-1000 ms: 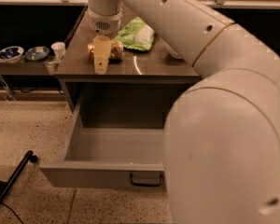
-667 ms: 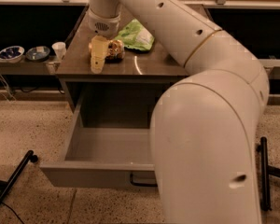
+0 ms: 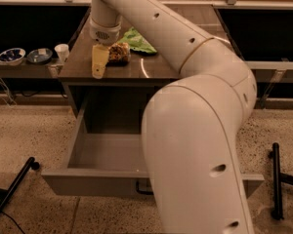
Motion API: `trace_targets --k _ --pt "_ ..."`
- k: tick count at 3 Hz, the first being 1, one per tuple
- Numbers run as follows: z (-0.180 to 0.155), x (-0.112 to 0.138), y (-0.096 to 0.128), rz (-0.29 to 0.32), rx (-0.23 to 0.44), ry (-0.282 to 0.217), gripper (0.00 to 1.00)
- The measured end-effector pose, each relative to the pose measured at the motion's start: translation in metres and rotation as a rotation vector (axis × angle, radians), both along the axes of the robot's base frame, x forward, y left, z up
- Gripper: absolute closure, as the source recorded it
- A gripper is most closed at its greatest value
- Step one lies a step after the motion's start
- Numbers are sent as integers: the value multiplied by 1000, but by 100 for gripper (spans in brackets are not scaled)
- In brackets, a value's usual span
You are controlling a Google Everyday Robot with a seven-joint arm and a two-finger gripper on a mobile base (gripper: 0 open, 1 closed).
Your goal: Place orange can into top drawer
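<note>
One orange can lies on the cabinet top, just beside the one gripper, grip state impossible to tell, with one green bag behind it and one top drawer standing open below.

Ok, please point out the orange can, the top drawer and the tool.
orange can [image 3: 119, 52], camera view, its mottled side.
top drawer [image 3: 88, 183], camera view, its front panel.
tool [image 3: 100, 68], camera view, its pale lower end, right beside the can.
</note>
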State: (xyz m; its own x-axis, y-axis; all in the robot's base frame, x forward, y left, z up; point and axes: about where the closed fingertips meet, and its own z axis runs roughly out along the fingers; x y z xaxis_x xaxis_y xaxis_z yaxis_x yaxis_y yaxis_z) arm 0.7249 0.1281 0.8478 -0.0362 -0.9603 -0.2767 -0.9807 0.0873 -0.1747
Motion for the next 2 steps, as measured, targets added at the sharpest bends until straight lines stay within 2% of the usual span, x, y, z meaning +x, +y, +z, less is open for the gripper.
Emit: trace_targets --k 2 --pt "-6 2 4 20 3 0 65"
